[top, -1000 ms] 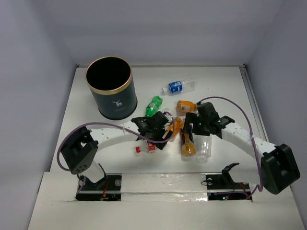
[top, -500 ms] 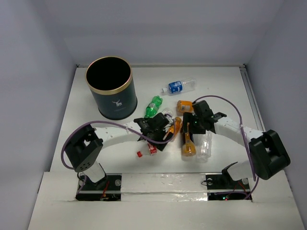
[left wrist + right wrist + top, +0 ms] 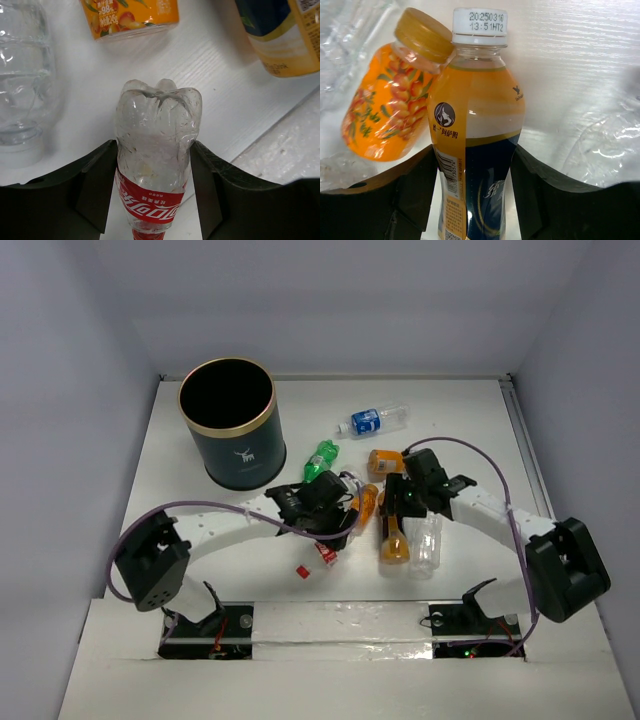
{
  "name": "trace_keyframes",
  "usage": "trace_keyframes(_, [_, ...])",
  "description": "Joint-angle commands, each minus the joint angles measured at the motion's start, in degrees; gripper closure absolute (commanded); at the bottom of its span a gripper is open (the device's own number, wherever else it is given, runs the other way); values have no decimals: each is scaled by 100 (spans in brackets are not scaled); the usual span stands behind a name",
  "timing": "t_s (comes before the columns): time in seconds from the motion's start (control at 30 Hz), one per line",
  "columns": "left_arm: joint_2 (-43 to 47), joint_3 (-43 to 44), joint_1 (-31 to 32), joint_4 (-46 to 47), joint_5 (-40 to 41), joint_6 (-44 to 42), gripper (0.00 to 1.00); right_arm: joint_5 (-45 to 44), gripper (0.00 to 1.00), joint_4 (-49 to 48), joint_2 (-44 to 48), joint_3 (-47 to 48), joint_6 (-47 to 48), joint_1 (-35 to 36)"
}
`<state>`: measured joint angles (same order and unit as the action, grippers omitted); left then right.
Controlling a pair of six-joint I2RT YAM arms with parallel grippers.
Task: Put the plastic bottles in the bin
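The left pincer [image 3: 155, 152] was closed partway, both fingers pressed against the sides of a clear red-label bottle [image 3: 157, 125] just above its label, base pointing away from the wrist. The right pincer [image 3: 474, 152] was likewise closed on a white-capped bottle [image 3: 480, 110] of orange drink, gripped at its dark label with the cap pointing away. I could not tell whether either bottle was off the table [image 3: 470, 430] yet. Touching the white-capped bottle, just left of the right pincer, lay a gold-capped bottle [image 3: 380, 115]; crumpled clear bottles lay close on both sides. Left of the left pincer lay another clear bottle [image 3: 25, 75]. Beyond the left pincer lay a green bottle [image 3: 320, 460], and further out, beyond both pincers, a blue-label bottle [image 3: 375, 420]. The bin [image 3: 240, 455] stood upright, well beyond the left pincer and to its left, mouth open. The step in hand looked like the grasp, with both pincers set on their bottles. Next, I judged, each would need a lift clear of the heap, then a carry over the bin's rim before letting go, the right arm having the longer reach.
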<state>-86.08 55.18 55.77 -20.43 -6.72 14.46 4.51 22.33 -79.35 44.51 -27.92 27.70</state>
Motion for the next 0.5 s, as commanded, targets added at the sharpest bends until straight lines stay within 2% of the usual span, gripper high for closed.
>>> trace_keyframes(0.0, [680, 414, -13, -259, -189, 206, 63, -73, 39, 148, 508, 137, 68, -37])
trace_keyframes(0.23, [1190, 1564, -13, -734, 3, 496, 65, -74, 41, 790, 1456, 356, -2, -37])
trace_keyframes(0.37, [1173, 2941, -487, -901, 197, 514, 65, 102, 41, 1072, 2054, 672, -55, -37])
trace_keyframes(0.47, [1007, 3943, -1259, -832, 136, 505, 65, 216, 41, 1195, 2336, 1032, -64, -37])
